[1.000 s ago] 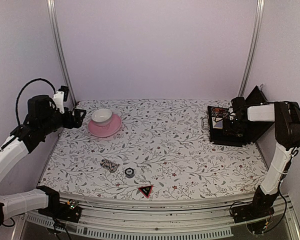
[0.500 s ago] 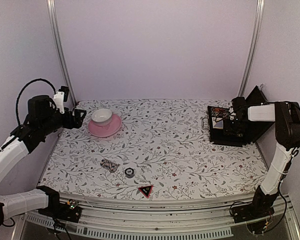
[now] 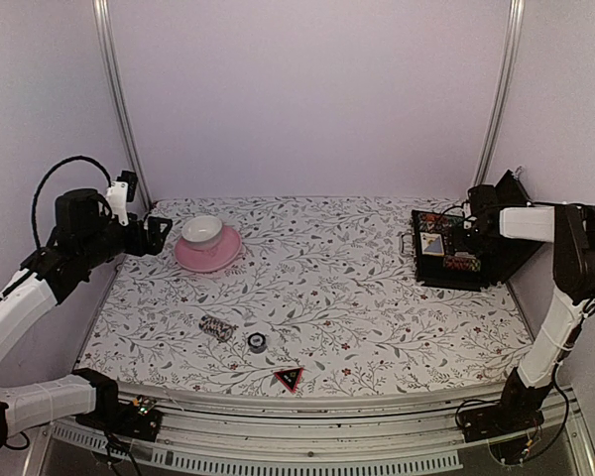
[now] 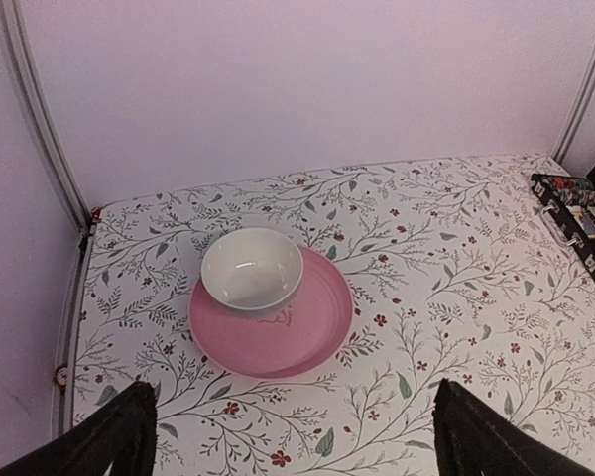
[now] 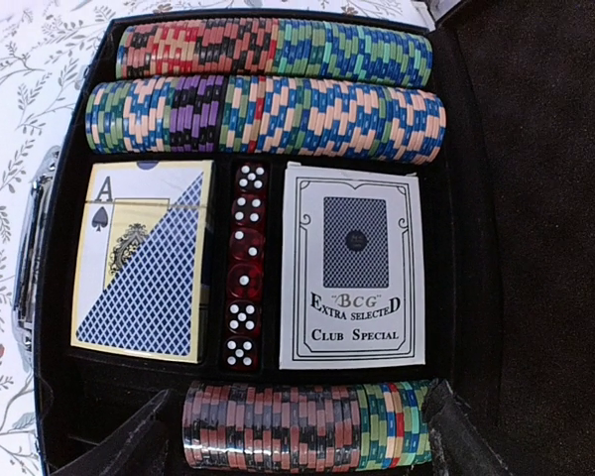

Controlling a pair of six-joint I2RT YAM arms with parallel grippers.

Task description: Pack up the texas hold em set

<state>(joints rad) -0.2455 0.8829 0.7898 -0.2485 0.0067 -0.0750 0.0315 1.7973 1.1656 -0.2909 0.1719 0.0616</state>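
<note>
Two robot arms reach over a floral table (image 3: 357, 288). The right gripper (image 5: 299, 416) hangs above the open black case (image 3: 456, 281) at the table's right edge, toward the back corner. Its jaws are spread wide on either side of the nearest chip row (image 5: 307, 428). The case also holds two more chip rows (image 5: 268, 114), two boxed card decks (image 5: 142, 260) and red dice (image 5: 246, 266). The left gripper (image 4: 296, 416), wide open and empty, hovers by the pink saucer (image 4: 312, 337) and white cup (image 4: 251, 270) near the back left corner. Near the front edge lie a short chip roll (image 3: 217, 327), a small black round piece (image 3: 257, 342) and the triangle marker (image 3: 289, 378), each apart.
</note>
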